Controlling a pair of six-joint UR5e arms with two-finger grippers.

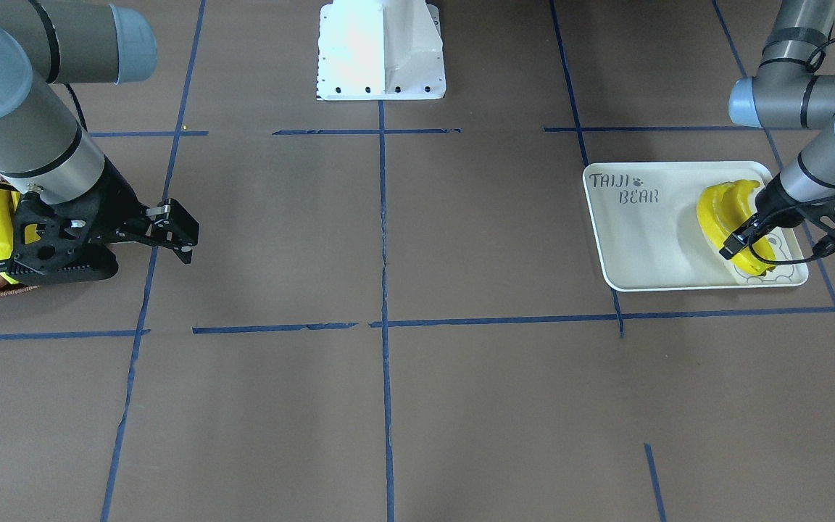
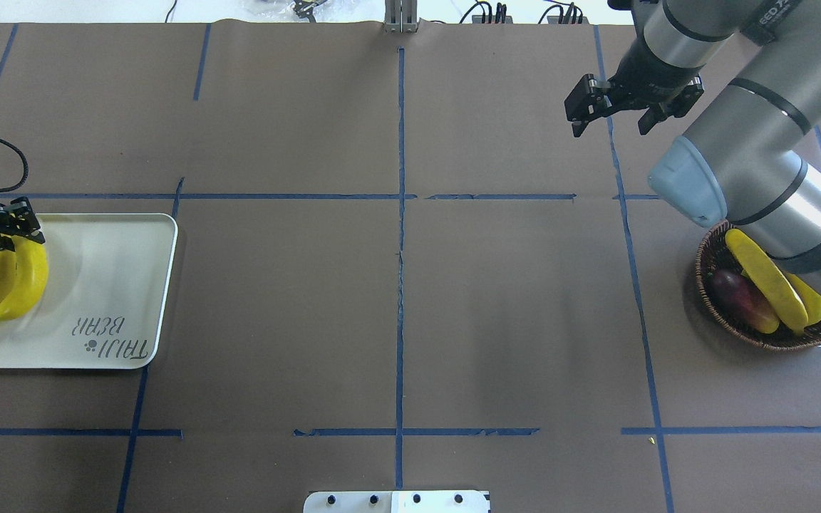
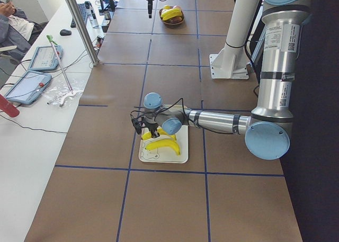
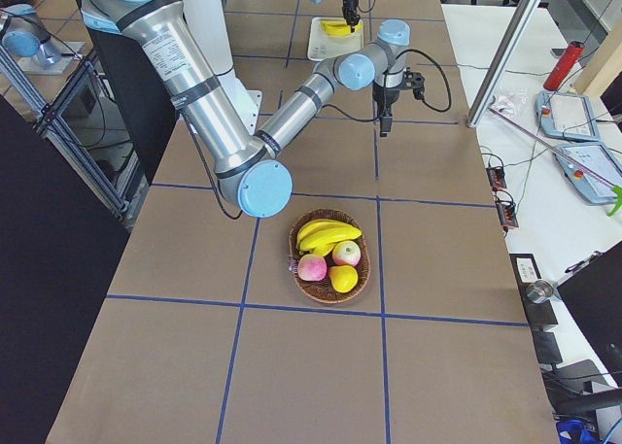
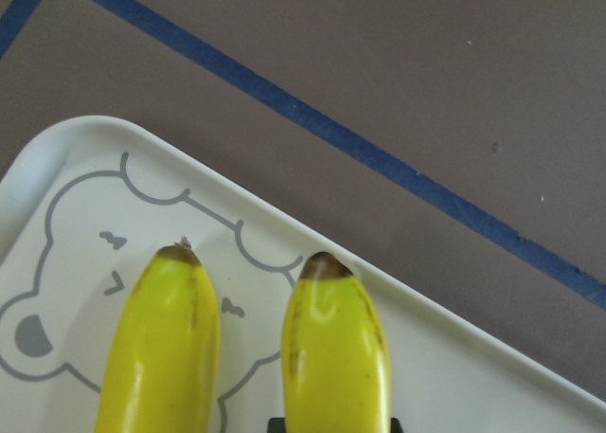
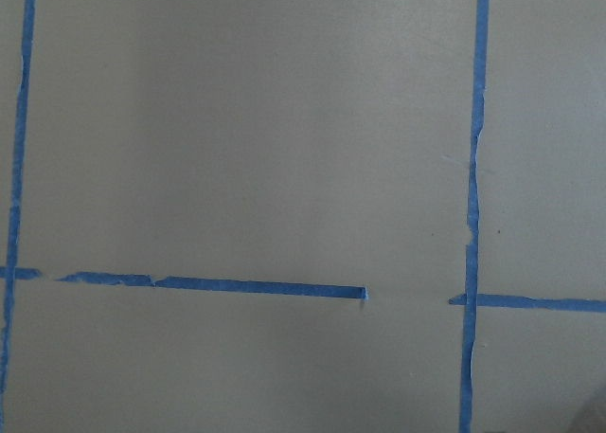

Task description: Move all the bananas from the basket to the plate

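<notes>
— How far along is the transfer judged to be?

— About half done. Two long, curved, bright yellow bananas (image 2: 15, 281) are seen side by side on the rectangular off-white plate (image 2: 118, 285) printed "TAIJI BEAR", at the left edge of the overhead view.

— And what is left?

— Two more bananas (image 4: 328, 235) are seen in the shallow woven brown wicker basket (image 4: 328, 300), at the right edge of that view. They are packed in with rounded red-and-cream fruits (image 4: 312, 267), which are not to be moved.

— How are the jaws set?

— The left gripper (image 1: 740, 243) is placed directly over the plated bananas. Whether its jaws are closed on one cannot be told. The right gripper (image 2: 610, 121) is held above the brown papered counter (image 2: 396, 320) at upper right, away from the basket. Its jaws are spread and nothing is held.
</notes>
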